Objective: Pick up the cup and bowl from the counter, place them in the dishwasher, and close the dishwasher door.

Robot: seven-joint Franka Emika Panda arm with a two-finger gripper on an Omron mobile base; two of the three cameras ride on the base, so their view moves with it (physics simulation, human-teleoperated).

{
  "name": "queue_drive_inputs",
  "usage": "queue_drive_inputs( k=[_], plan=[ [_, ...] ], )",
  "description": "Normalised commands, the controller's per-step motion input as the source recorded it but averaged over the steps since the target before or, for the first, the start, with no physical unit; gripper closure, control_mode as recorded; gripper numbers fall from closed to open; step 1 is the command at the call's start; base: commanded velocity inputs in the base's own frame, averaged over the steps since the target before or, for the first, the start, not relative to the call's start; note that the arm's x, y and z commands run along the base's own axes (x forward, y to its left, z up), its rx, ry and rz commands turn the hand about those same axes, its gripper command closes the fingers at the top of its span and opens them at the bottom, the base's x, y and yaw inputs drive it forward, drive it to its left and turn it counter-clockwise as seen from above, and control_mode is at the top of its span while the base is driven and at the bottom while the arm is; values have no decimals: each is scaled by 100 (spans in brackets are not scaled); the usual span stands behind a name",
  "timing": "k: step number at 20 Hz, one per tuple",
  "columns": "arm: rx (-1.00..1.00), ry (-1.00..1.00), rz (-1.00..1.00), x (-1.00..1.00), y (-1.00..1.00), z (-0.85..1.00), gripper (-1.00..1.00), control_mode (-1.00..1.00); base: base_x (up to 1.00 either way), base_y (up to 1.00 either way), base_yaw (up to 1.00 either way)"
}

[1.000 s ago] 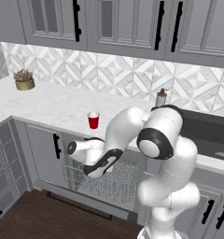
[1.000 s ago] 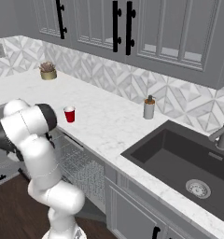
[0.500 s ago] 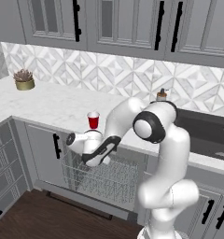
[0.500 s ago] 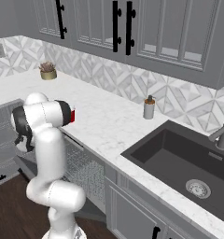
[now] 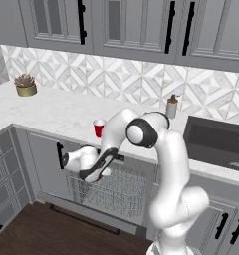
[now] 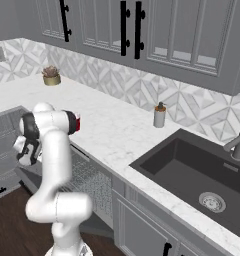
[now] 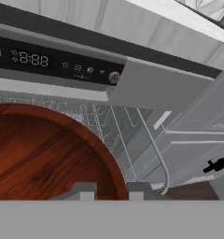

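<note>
Hand view had the fingers (image 7: 109, 191) pinching the bowl (image 7: 44, 154) rim over the rack (image 5: 116, 187); cup (image 5: 98, 128) sat on the counter (image 5: 47, 112), soap bottle (image 5: 172, 106) beyond.

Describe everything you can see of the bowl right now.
The bowl is round and shallow, with a glossy reddish-brown, wood-like inside. The gripper pinches its rim, one fingertip on each side. It hangs over the dishwasher's grey wire rack, just below the dark control strip. Whether it touches the rack can't be told.
</note>
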Motion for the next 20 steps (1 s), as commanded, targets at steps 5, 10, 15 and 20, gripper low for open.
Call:
queue_drive_inputs(
  k=[5, 10, 15, 20],
  plan=[
    [-42, -3, 1, 40, 34, -28, 100, -100, 0, 0, 0],
    [-9, -16, -2, 27, -4, -10, 100, -100, 0, 0, 0],
    [15, -2, -9, 40, -9, -8, 100, -100, 0, 0, 0],
    [23, 2, 2, 55, -39, -38, 100, -100, 0, 0, 0]
  ],
)
